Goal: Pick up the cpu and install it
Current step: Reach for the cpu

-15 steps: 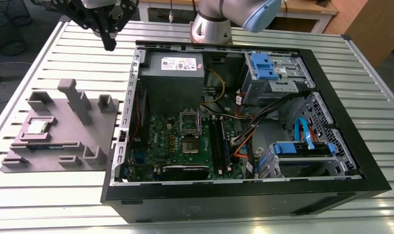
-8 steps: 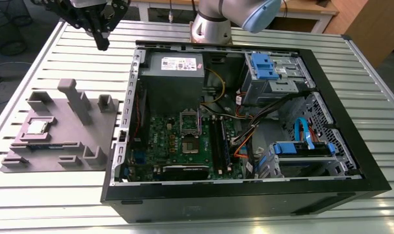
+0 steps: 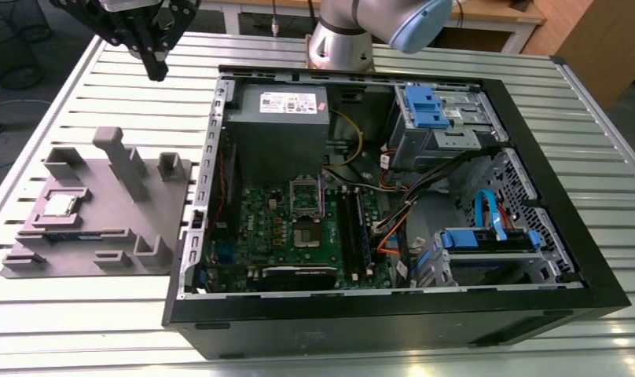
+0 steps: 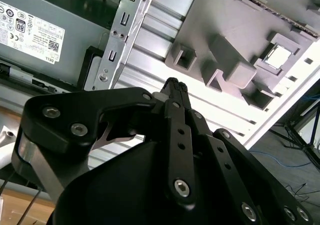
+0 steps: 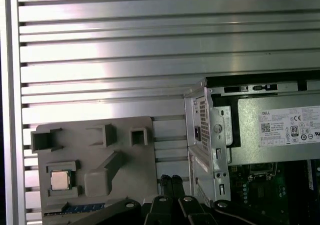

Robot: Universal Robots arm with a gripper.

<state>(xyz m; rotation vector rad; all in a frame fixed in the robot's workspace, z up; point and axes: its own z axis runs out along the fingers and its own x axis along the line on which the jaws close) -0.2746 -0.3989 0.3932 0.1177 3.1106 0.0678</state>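
Jaws pressed together with nothing between them, the gripper (image 3: 155, 67) hangs above the slatted aluminium bench (image 3: 87, 102) at its far side, toward the exterior view's left. It sits just outside the far corner of the open computer case (image 3: 548, 157), clear of everything below it. In both wrist views the two black fingertips (image 4: 172, 85) (image 5: 170, 179) meet with no gap between them.

The cpu (image 3: 63, 206) lies flat in a square pocket of a grey holder tray (image 3: 113, 259), which rests on the bench beside the case, on the exterior view's left. Its silver top faces up and catches the light in both wrist views (image 4: 277, 56) (image 5: 60, 180). The gripper is well apart from it, farther back on the bench. A long narrow memory stick (image 3: 71, 233) lies in a slot of the same tray, just on the near side of the cpu. Several grey posts and blocks stand up from the tray.

Inside the case, the grey power supply (image 3: 280, 118) fills the far corner closest to the gripper. The green motherboard (image 3: 265, 228) lies nearer, with a square socket (image 3: 305, 234) in its middle. Blue drive brackets (image 3: 423, 106) sit on the exterior view's right side of the case. The arm's base (image 3: 344, 35) stands at the far edge of the bench, behind the case.
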